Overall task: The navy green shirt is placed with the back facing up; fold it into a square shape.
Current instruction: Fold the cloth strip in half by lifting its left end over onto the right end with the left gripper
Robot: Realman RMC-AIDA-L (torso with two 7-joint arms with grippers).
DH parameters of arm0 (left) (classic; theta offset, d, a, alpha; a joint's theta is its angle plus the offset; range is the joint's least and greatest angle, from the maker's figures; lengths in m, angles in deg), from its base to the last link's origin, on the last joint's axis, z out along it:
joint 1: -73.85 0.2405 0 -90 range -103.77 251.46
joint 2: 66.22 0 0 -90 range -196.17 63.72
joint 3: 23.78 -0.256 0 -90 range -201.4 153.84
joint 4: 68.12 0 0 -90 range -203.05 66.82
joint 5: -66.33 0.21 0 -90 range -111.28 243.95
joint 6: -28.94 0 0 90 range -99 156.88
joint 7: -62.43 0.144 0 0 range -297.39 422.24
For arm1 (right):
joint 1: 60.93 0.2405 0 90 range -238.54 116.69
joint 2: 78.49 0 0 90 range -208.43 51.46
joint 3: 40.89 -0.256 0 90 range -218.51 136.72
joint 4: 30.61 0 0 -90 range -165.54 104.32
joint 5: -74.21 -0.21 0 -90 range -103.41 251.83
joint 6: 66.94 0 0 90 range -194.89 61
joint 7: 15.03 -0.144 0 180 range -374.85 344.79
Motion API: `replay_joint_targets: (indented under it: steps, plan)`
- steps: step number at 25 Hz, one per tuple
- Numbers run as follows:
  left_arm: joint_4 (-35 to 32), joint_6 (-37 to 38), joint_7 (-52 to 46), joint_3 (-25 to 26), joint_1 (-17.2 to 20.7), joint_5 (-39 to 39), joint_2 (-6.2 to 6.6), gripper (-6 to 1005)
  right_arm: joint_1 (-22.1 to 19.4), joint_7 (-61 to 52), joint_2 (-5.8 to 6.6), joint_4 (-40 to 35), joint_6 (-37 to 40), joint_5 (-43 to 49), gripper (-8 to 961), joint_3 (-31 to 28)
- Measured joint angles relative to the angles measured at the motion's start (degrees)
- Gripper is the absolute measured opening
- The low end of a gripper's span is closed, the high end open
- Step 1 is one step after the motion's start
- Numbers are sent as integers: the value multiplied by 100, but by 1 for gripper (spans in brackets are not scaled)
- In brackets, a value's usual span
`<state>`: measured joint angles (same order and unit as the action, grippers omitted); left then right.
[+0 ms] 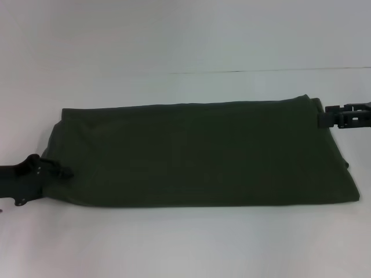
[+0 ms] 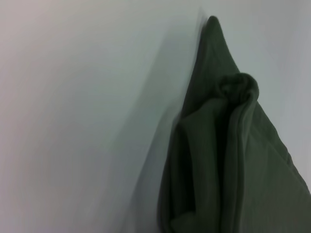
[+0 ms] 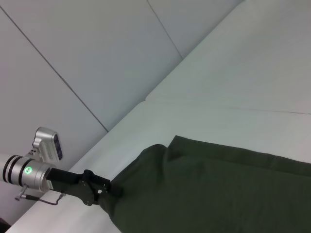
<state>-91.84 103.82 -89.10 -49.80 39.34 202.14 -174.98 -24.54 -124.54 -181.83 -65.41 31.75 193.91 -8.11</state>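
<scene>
I see the navy green shirt folded lengthwise on the white worktop, left gripper pinching its left end, right gripper open above its right far corner.

left gripper: matte black, angular housing, small pale screw heads on its side | left arm: silver cylindrical wrist with black rings, a lit green dot, a grey boxy camera module on top, a thin wire loop beneath | right gripper: matte black, blocky, slotted frame
</scene>
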Motion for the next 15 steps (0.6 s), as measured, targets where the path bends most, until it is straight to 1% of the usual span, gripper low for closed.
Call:
replay_joint_targets:
  steps: [5, 10, 15]
  plan:
    - [-6, 8, 0, -20, -39, 13, 10, 363, 5, -6, -8, 0, -48, 1, 867, 7]
    - [-17, 13, 1, -23, -16, -11, 10, 129, 15, 0, -13, 0, -70, 8, 866, 52]
    - [-24, 17, 72, -26, 24, -20, 14, 78, 8, 118, -48, 0, -86, 9, 866, 135]
